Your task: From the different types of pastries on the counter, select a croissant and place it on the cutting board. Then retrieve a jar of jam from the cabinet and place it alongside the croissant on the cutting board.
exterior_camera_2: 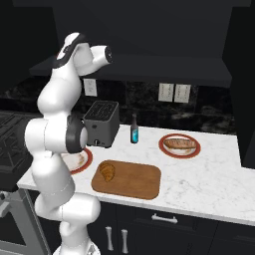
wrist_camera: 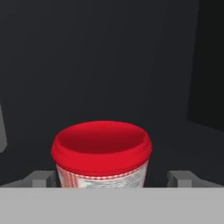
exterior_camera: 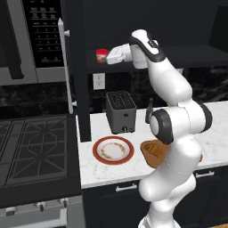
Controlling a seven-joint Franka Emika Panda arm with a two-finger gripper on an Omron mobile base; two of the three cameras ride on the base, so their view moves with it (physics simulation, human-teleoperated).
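Observation:
The jar of jam (wrist_camera: pixel 101 153), squat with a red lid, stands on the shelf of the dark cabinet (exterior_camera: pixel 196 55). My gripper (wrist_camera: pixel 113 178) is open, one fingertip on each side of the jar and apart from it. The left base view has the gripper (exterior_camera: pixel 108 56) reaching level into the cabinet at the jar of jam (exterior_camera: pixel 102 55). On the left end of the cutting board (exterior_camera_2: pixel 137 184) lies the croissant (exterior_camera_2: pixel 107 171), on the white counter (exterior_camera_2: pixel 209 174). The longer pastry (exterior_camera_2: pixel 180 144) rests on a red-rimmed plate (exterior_camera_2: pixel 193 151).
A dark toaster (exterior_camera_2: pixel 102 123) and a blue-labelled bottle (exterior_camera_2: pixel 134 129) stand behind the board. A second red-rimmed plate (exterior_camera: pixel 113 149) sits left of the board, beside the stove (exterior_camera: pixel 35 147). My arm hides part of the cutting board (exterior_camera: pixel 144 148).

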